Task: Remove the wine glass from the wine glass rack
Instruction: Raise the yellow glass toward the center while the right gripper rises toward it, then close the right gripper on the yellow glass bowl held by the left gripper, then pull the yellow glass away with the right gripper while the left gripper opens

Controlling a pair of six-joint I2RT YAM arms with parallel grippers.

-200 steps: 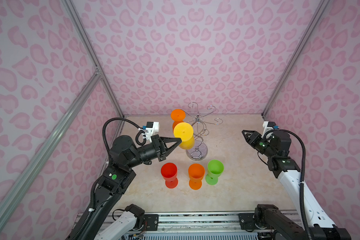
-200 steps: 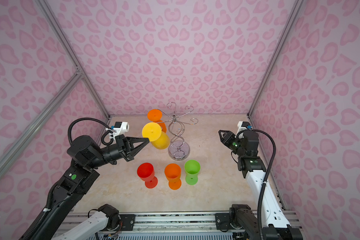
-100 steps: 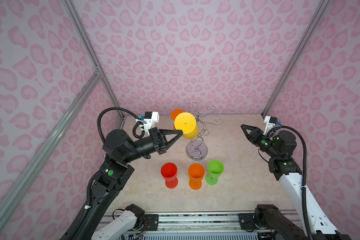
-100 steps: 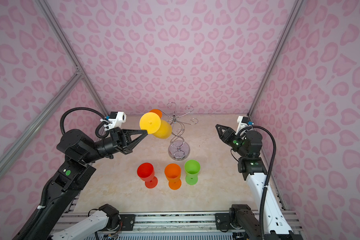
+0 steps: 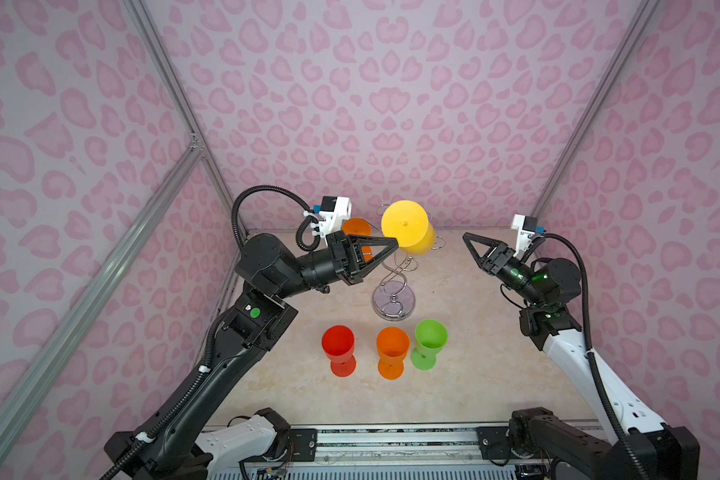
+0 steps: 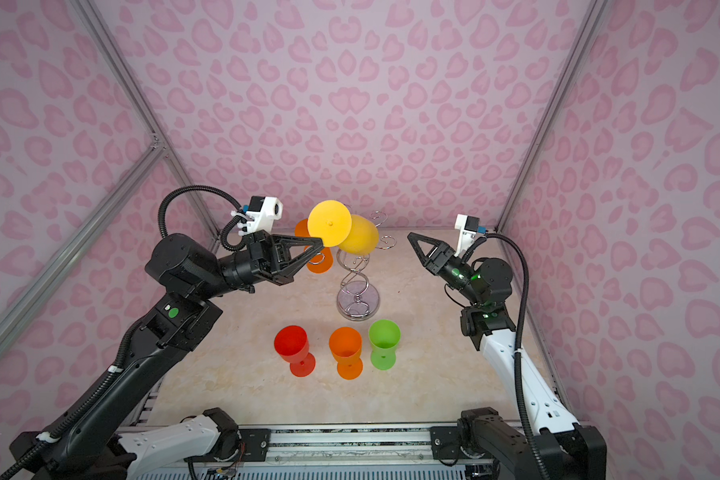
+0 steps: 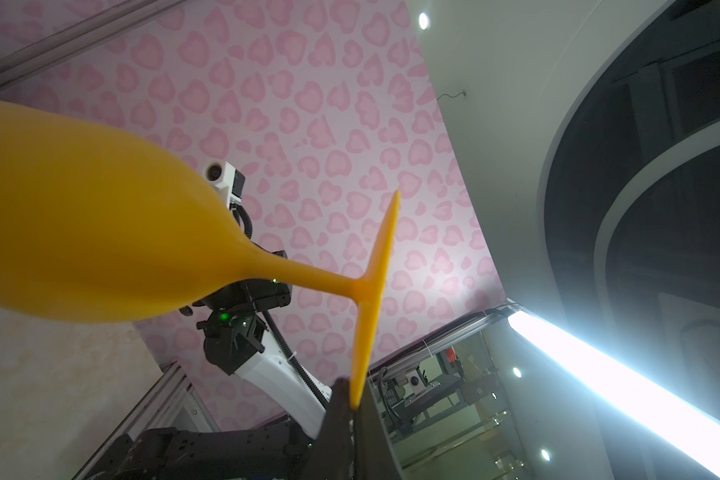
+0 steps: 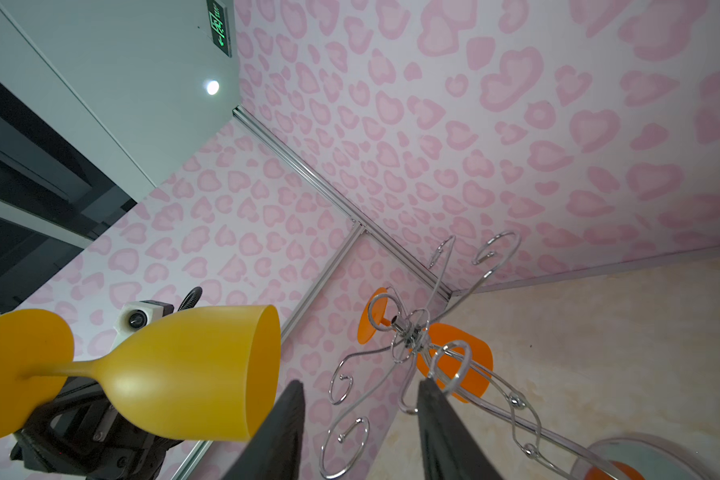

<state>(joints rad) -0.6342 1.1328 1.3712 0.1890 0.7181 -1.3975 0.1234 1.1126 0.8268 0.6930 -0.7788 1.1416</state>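
Pink heart-print walls, beige bench (image 5: 474, 365). In both top views: three upright glasses, red glass (image 5: 338, 347), orange glass (image 5: 392, 349), green glass (image 5: 430, 338), before one chrome wine glass rack (image 5: 393, 299) bearing one hanging orange glass (image 5: 356, 227). Left wrist view: left tool (image 7: 352, 399) clenched on the foot of one yellow wine glass (image 7: 100, 232), off the rack; right wrist view: right tool (image 8: 359, 384) released, empty.

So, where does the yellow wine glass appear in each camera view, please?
In a top view: the yellow wine glass is near the centre, tilted before the top of the wine glass rack.
In a top view: same spot, nearer the middle.
Left wrist view: very close, with a huge bowl and the foot edge-on.
Right wrist view: beside the rack, mouth towards it.
Shared landmark: the left gripper pinching the foot's rim.
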